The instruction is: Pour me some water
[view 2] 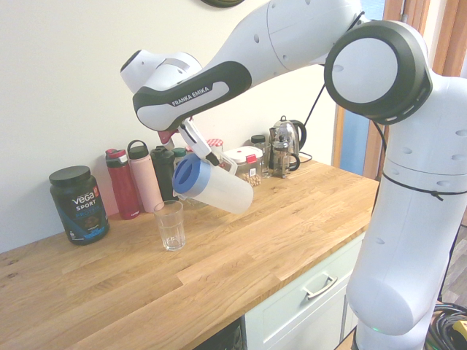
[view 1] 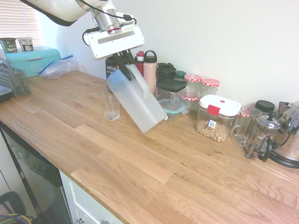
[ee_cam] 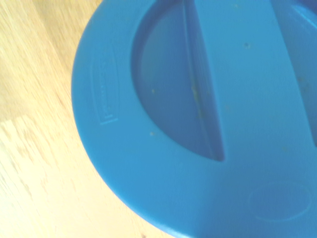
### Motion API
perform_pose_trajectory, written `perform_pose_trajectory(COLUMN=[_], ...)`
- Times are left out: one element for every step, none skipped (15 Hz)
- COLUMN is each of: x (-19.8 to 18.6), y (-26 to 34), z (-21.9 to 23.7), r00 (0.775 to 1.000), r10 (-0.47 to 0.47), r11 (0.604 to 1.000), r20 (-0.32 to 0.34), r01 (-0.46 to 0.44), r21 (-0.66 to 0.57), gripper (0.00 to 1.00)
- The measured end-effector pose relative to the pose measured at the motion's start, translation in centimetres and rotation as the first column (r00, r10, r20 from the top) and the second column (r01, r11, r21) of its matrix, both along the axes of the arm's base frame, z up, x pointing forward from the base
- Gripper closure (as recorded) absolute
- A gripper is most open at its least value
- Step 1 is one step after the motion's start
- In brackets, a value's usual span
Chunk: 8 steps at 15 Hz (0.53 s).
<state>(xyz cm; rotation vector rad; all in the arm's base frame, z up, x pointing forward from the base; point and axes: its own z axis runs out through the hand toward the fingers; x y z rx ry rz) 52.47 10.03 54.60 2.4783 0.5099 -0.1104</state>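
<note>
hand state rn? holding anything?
Hand: closed on the pitcher, tilted over the glass.

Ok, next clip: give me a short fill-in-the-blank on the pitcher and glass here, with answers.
1. The gripper holds the pitcher tilted, its lid end toward the ____.
2. The pitcher's lid is coloured ____.
3. The glass stands upright on the wooden ____.
4. Against the wall, next to the red bottle, stands a bottle coloured ____.

Missing words: glass; blue; counter; pink
</note>
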Motion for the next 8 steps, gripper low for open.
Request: perform_pose_trajectory(x=[0.0, 0.0, 0.0, 0.1, 0.1, 0.1, 0.1, 0.0], y=[0.2, 0.3, 0.5, 0.7, 1.0, 1.3, 1.6, 1.9], z=[0.2, 0.2, 0.2, 0.0, -0.1, -0.2, -0.3, -0.3], r00=[1.000, 1.000, 1.000, 1.000, 1.000, 0.999, 0.999, 0.999], r10=[0.004, 0.008, 0.014, 0.020, 0.026, 0.031, 0.037, 0.041], r11=[1.000, 1.000, 0.999, 0.999, 0.998, 0.997, 0.996, 0.995], r20=[0.002, 0.004, 0.005, 0.006, 0.006, 0.006, 0.007, 0.009], r01=[-0.004, -0.008, -0.013, -0.019, -0.026, -0.031, -0.036, -0.040], r21=[-0.009, -0.020, -0.032, -0.043, -0.056, -0.070, -0.081, -0.087], gripper=[1.00, 1.00, 1.00, 1.00, 1.00, 1.00, 1.00, 1.00])
